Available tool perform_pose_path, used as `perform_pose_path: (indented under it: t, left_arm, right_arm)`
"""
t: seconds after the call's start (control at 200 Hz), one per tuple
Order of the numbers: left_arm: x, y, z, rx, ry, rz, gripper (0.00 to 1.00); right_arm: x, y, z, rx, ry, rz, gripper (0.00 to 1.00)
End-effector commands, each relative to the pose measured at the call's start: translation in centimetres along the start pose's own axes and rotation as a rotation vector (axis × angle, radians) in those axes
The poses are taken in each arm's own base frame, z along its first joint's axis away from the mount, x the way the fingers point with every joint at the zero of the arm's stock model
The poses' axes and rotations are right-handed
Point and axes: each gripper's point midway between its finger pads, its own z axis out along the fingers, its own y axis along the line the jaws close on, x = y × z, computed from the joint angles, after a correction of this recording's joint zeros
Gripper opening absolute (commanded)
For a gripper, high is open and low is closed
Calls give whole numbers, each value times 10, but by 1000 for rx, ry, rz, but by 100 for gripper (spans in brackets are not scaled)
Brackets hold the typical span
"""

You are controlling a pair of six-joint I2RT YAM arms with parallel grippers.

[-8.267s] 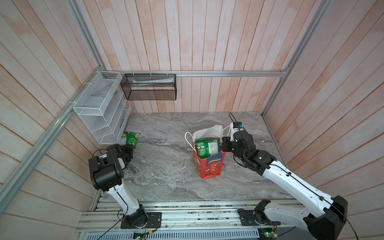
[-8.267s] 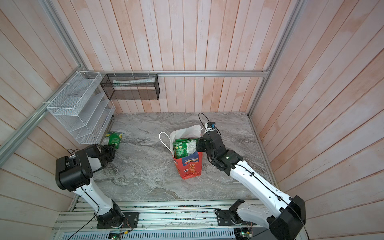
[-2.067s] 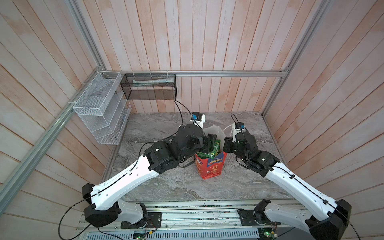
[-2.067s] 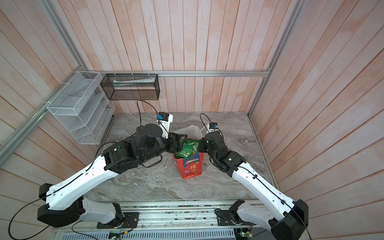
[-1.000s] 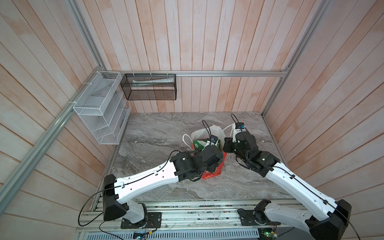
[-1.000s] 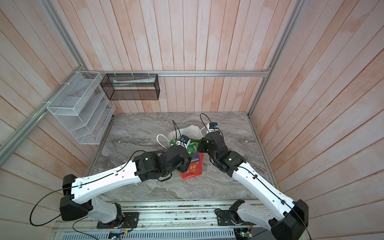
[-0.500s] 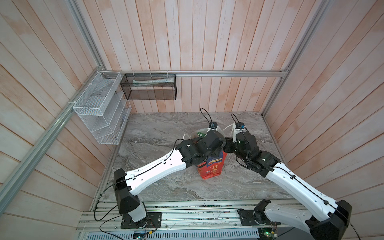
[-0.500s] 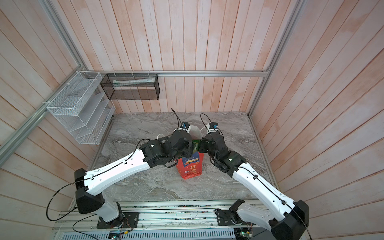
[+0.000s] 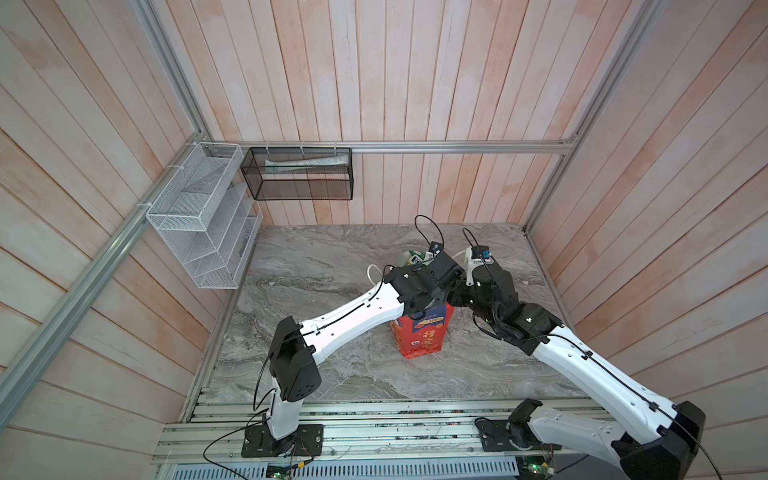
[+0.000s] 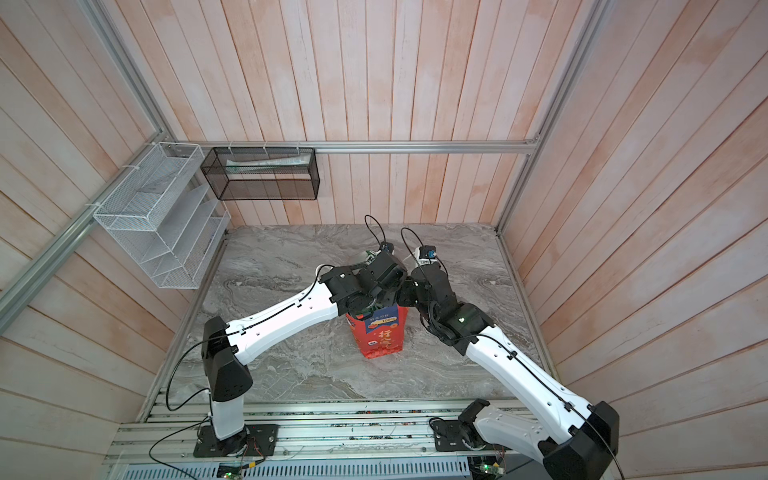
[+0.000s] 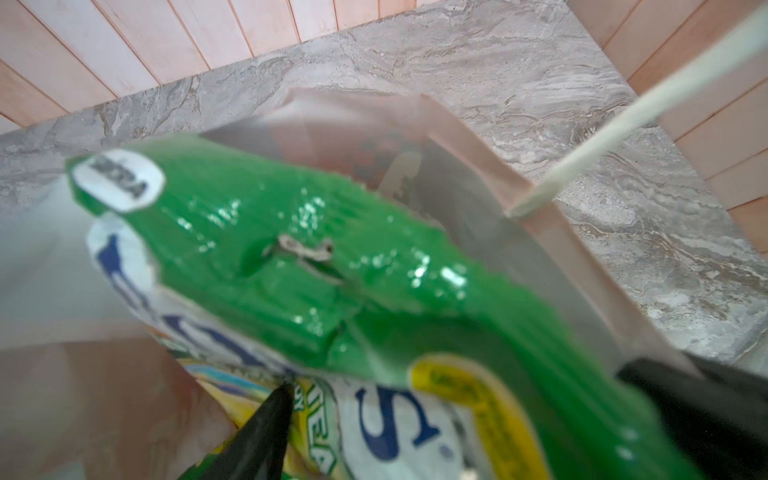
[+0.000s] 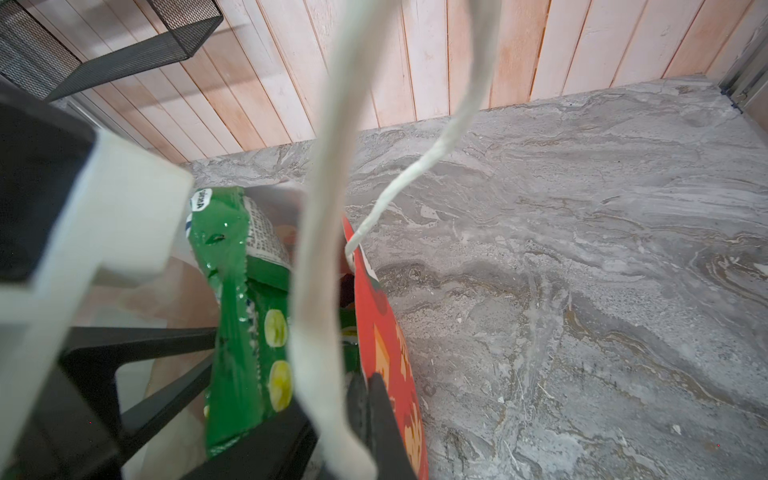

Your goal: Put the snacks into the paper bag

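Note:
The red paper bag (image 9: pixel 422 340) (image 10: pixel 380 336) stands upright mid-table. My left gripper (image 9: pixel 432 301) (image 11: pixel 465 386) reaches down into its mouth, and its wrist hides the opening in both top views. A glossy green snack (image 11: pixel 291 232) (image 12: pixel 237 332) stands on edge between the left fingers (image 11: pixel 266 436), partly inside the white-lined bag; the fingers are opening around it. My right gripper (image 12: pixel 365 386) (image 9: pixel 455 297) is shut, pinching the bag's red side wall (image 12: pixel 390 345) at the rim. A white cord handle (image 12: pixel 320 249) loops up in front of the right wrist camera.
The grey marble tabletop (image 9: pixel 316 266) is walled by wood planks on three sides. A white wire rack (image 9: pixel 199 216) hangs on the left wall and a black mesh basket (image 9: pixel 299 174) on the back wall. Both forearms meet over the bag.
The left arm has swung from beside the white rack to over the bag's mouth, carrying the green snack in. The bag stands as before. The right arm has stayed at the rim.

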Motion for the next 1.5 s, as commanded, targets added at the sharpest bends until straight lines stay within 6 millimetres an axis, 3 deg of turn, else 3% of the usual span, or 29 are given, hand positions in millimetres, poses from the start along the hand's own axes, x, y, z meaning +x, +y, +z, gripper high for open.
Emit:
perform_pose_path:
  t: [0.0,0.075,0.235,0.38,0.465,0.715,0.93,1.1,1.266,1.496]
  left_arm:
    - [11,9,1,-30,18,21,74]
    - [4,12,-3,-44,-11,10,72]
    - [-5,18,0,-85,-68,-36,51]
    - [-11,26,-3,-111,-119,-87,14]
    - [-20,26,-22,-59,-161,-121,2]
    - [-32,22,-92,99,-234,-104,0]
    - [-23,14,-120,101,-204,-23,0]
    - [-8,16,-116,35,-145,26,0]
    - [10,18,-94,-28,-89,62,0]
    - [-2,13,-66,-41,-27,56,0]
  right_arm:
    - [-24,6,-15,-29,-84,16,5]
    - [-24,7,-15,-30,-84,16,5]
    - [-24,7,-15,-31,-85,18,5]
    - [-24,6,-15,-30,-84,15,5]
    - [-25,7,-16,-34,-85,15,5]
    - [-26,6,-18,-34,-93,18,5]
    - [-26,6,-18,-32,-91,16,5]
    - [-26,6,-18,-31,-92,15,5]
    - [-27,6,-19,-34,-93,17,5]
    - [-23,9,-15,-41,-71,4,5]
